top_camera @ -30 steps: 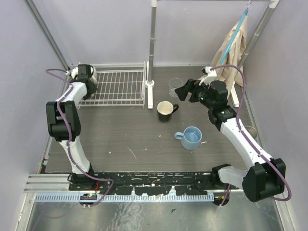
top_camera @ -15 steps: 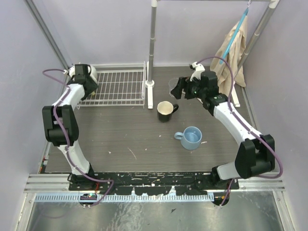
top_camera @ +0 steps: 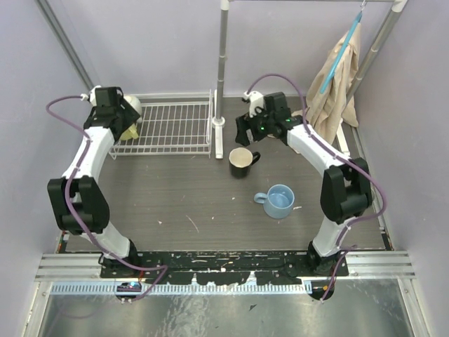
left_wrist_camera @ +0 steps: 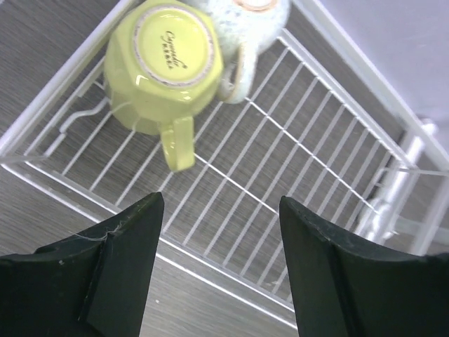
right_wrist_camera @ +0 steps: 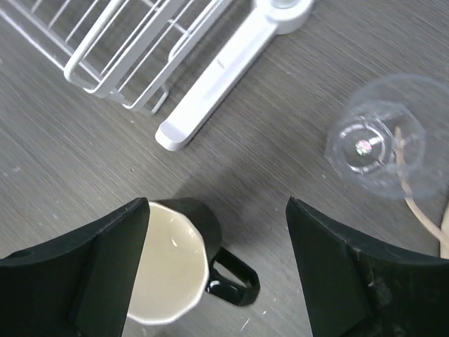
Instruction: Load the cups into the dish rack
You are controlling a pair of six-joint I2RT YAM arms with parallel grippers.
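**Two mugs racked, three cups on the table, both grippers empty**

The white wire-grid dish rack (top_camera: 168,128) sits at the far left of the dark grey wood-grain table (top_camera: 175,203). In its near left corner a yellow ceramic mug (left_wrist_camera: 165,63) rests upside down with its handle lying on the wires. A cream-white mug (left_wrist_camera: 247,24), also inverted, is right against it.

The left gripper (left_wrist_camera: 219,210) hovers above this end of the rack. Its fingers are spread wide and nothing is between them.

The right gripper (right_wrist_camera: 217,210) is over the table just beyond the rack's right end, fingers likewise wide apart and holding nothing. Below it, a black mug with a cream interior (right_wrist_camera: 175,270) stands upright, its handle pointing away from the rack. A clear drinking glass (right_wrist_camera: 382,137) stands farther right, apart from the black mug. A light blue mug (top_camera: 279,200) stands upright nearer the arm bases, well clear of the rack.

The white foot (right_wrist_camera: 224,70) of an upright grey-white pole (top_camera: 222,63) lies just beside the rack's right edge. A beige cloth (top_camera: 337,77) hangs at the far right.
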